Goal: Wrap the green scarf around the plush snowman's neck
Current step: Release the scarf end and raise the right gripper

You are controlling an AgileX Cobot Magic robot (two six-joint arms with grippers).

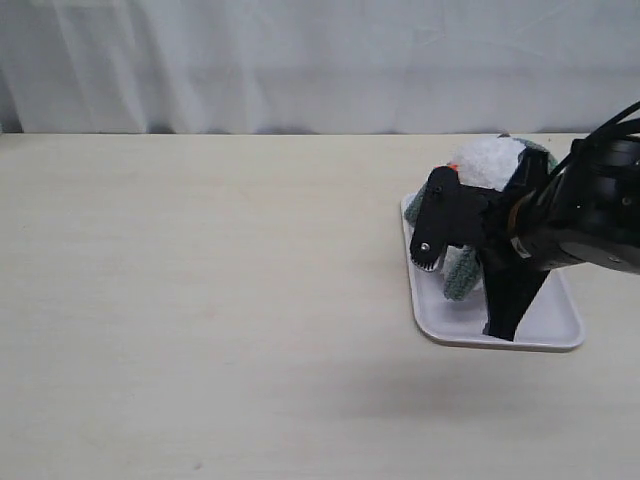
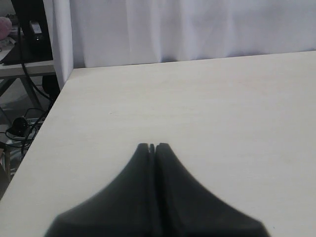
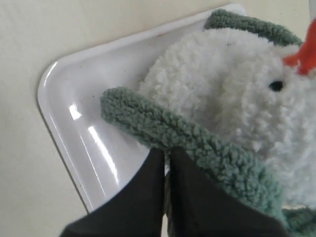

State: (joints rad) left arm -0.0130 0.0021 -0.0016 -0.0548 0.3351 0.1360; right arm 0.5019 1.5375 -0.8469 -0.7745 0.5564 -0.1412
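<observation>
Clenched tight, the right claw (image 3: 167, 152) is showing first in the right wrist view: its two dark fingers are pressing together on a fold of the green scarf (image 3: 197, 143), pinching the strip a little way in from its rounded free end. That free end is hanging over the bare floor of the white tray (image 3: 74, 123). Just behind the grip, the plush snowman (image 3: 232, 84) is resting on the tray, its fluffy white body touching the scarf. Another stretch of the green strip is curving round the snowman's far side. The orange nose (image 3: 306, 54) and one black eye (image 3: 276, 86) are peeking in at the picture's edge.

In the exterior view, the right arm is reaching in from the right and hanging low over the tray, which is sitting on the right part of the pale wooden table (image 1: 200, 300). The arm's black body is covering much of the snowman, which is lying at the tray's far end. Green scarf is showing both beneath the arm on the tray and at the snowman's far right edge. A white curtain (image 1: 300, 60) is hanging beyond the table's far edge. The left arm is not appearing here.

In the left wrist view, the left claw (image 2: 152, 146) is hovering over bare tabletop with its fingertips pressed together, gripping nothing. Neither scarf nor snowman is appearing in this view.
</observation>
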